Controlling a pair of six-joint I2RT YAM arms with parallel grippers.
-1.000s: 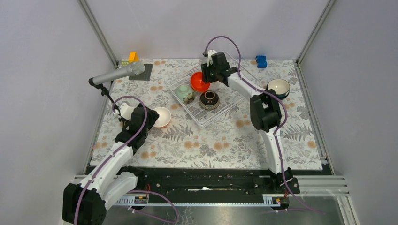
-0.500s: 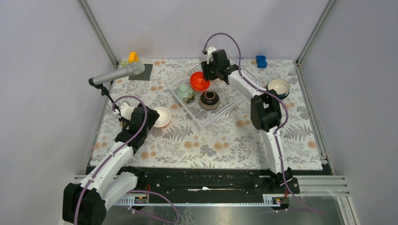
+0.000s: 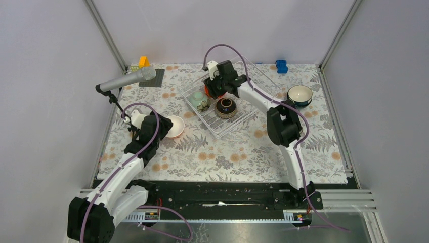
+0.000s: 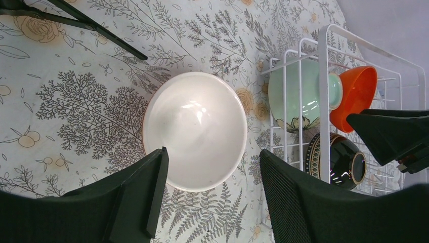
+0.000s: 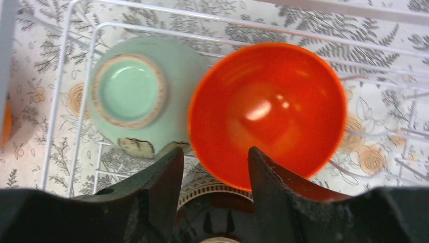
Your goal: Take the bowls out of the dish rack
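The right claw [image 5: 213, 157] hangs over the left end of the white wire-grid dish rack [image 5: 167, 20]. Its fingers are moderately apart and gripping nothing. The near rim of a glossy round orange bowl [image 5: 268, 114] sits in the gap between them. I cannot tell whether either finger touches that rim.

The orange bowl leans on its edge inside the dish rack, its hollow turned toward the wrist camera. It rests against an upturned pale green bowl [image 5: 134, 93] with a painted flower, at the rack's left corner. A dark brown patterned bowl [image 3: 225, 107] stands just on the near side of both, also inside the rack.

Two bowls are already out. A round white bowl [image 4: 195, 131] sits upright on the fern-printed bench [image 3: 227, 157], left of the rack. The left claw [image 4: 213, 154] is spread wide above it, holding nothing. A teal-blue bowl with a white inside [image 3: 299, 94] stands well to the right of the rack.

The orange bowl looks hard and stiff, probably light, with a slick sheen that gives the fingers little friction. Its thin rim seems the best hold, one finger inside the hollow and one on the outer wall, closed firmly. The curved wall could squirt out of a shallow pinch. If it is ceramic, a drop onto the wires or the bowls beside it could chip it. Since it leans on the pale green bowl, that one may shift when it is lifted. It should come straight up clear of the wires.
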